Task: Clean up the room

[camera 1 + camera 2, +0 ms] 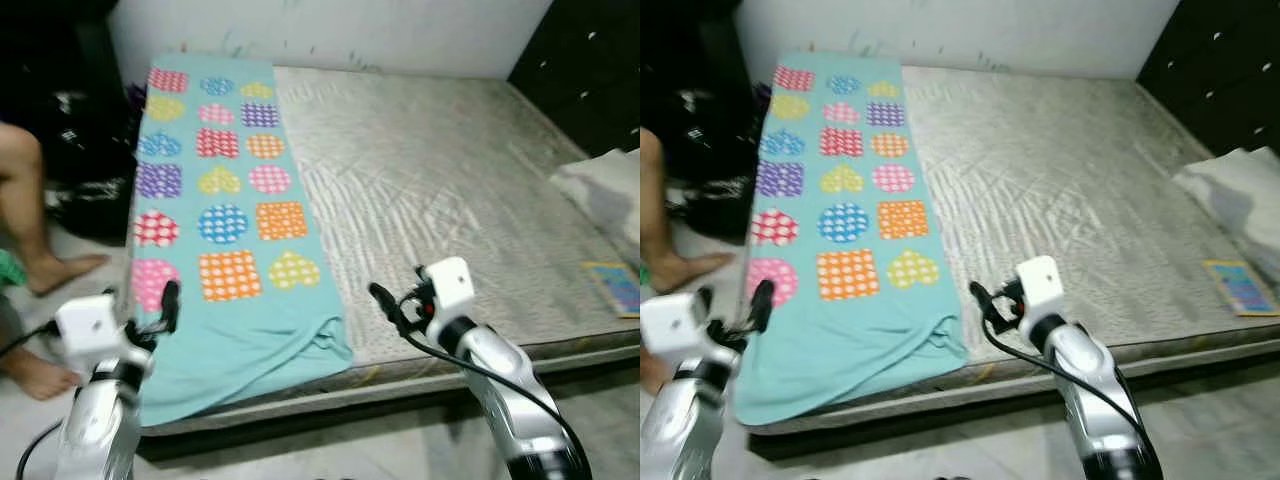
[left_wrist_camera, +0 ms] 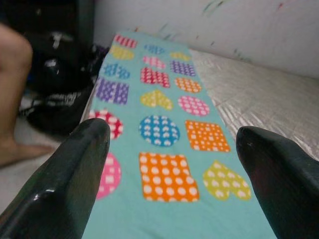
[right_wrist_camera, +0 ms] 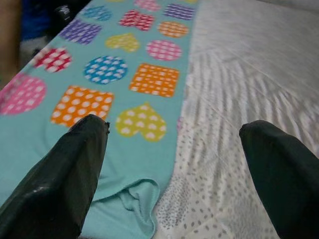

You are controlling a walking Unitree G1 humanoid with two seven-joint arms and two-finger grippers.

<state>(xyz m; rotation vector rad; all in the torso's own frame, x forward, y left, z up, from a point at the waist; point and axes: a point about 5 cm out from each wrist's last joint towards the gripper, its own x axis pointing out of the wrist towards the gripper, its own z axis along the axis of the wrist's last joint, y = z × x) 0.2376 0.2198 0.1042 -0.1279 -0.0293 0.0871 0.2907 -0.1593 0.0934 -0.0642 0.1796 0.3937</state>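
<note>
Bare grey mattress (image 1: 450, 200) — patterned turquoise blanket (image 1: 215, 230) along its left edge.

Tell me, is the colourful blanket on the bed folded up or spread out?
Spread out. The blanket lies as one long flat strip along the mattress, with its near corner bunched a little.

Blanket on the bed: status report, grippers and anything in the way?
Left gripper and right gripper open, empty, near the mattress edge. Turquoise blanket spread flat, corner bunched. Person's leg beside the bed.
</note>
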